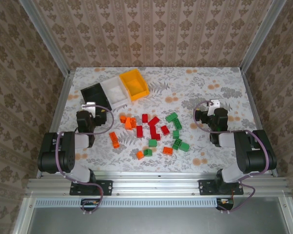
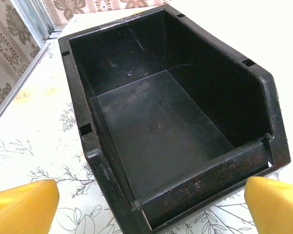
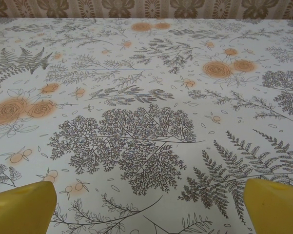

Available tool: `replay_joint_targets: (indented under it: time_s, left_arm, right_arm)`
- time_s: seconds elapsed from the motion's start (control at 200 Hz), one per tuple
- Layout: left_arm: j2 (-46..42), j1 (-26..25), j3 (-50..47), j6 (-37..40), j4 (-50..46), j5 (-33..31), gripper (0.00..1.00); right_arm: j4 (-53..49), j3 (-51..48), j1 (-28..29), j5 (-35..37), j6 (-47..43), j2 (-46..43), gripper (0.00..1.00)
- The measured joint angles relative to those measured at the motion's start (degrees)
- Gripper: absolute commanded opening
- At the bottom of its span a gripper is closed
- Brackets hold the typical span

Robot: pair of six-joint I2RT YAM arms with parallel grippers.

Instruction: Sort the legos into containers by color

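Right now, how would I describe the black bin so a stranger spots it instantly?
At the far left of the table, three bins sit side by side in a slanted row. The black bin is the leftmost, right in front of the left pincer; beside the white bin and yellow bin, it alone is dark.

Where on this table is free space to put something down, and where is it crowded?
Free: the far right tablecloth, between the yellow bin and the right rail, ahead of the right pincer. Crowded: the middle, where the legos lie scattered, and the far left, with the three bins.
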Motion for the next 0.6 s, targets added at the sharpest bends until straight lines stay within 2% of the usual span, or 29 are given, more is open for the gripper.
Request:
replay_joint_targets:
  time_s: [0.11,0.21,0.38,0.495,0.6]
  left_arm:
    - [0.0,-0.1,0.6,0.0,-1.2,0.0,1.00]
    - [-3.1,-1.6,5.3,0.9,-11.7,-1.3,1.00]
    - [-17.0,-6.6,18.3,1.0,-29.6,-5.9,1.00]
    - [-25.0,-7.4,28.3,-8.4,-40.3,-11.3,1.00]
    - [-30.4,-4.8,33.4,-19.4,-46.3,-12.1,1.00]
  right_arm:
    - [0.0,0.0,0.0,0.0,0.0,0.0,1.00]
    - [-0.9,0.5,0.2,1.6,0.5,0.0,1.00]
    - [-17.9,9.6,3.3,8.0,1.1,-5.4,1.00]
    - [-33.5,22.5,6.8,12.3,5.1,-11.2,1.00]
    - [-37.2,27.3,5.6,11.5,13.7,-16.2,1.00]
